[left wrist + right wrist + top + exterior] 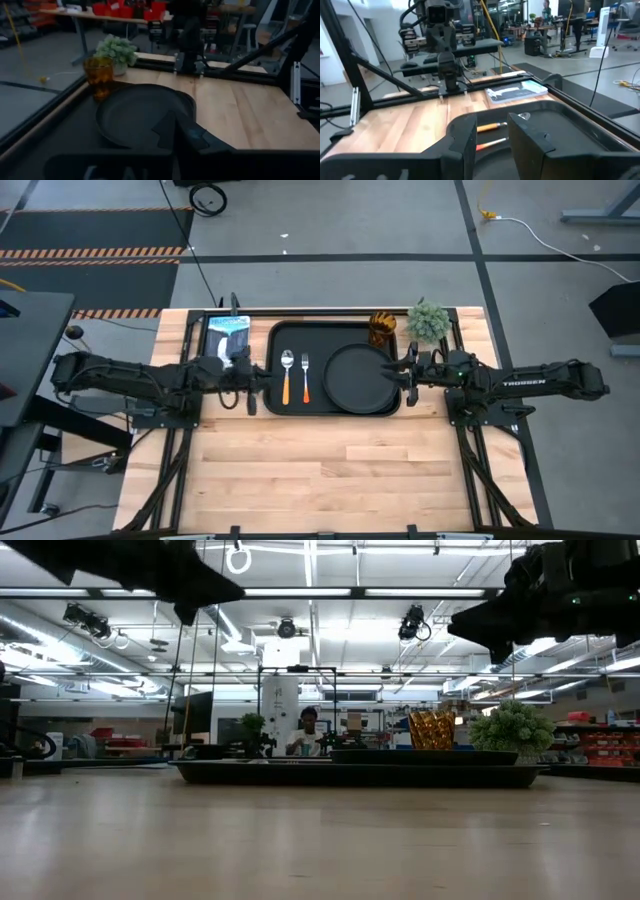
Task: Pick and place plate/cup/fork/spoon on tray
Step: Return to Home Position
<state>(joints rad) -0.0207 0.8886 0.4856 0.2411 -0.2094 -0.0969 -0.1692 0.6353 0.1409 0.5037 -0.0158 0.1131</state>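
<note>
The black tray (335, 330) lies at the table's far middle. The round black plate (360, 377) rests flat in its right half. The spoon (287, 373) and the fork (305, 377) lie side by side in its left half, handles toward the near edge. The amber cup (383, 328) stands upright at the tray's far right corner and also shows in the left wrist view (98, 75). My left gripper (256, 385) hovers at the tray's left rim. My right gripper (405, 373) hovers at the tray's right rim beside the plate, open and empty (492, 135).
A small green potted plant (428, 320) stands just right of the cup, off the tray. A blue-and-white packet (228, 335) lies left of the tray at the far edge. Bare wood (330, 470) stretches from the tray to the near edge.
</note>
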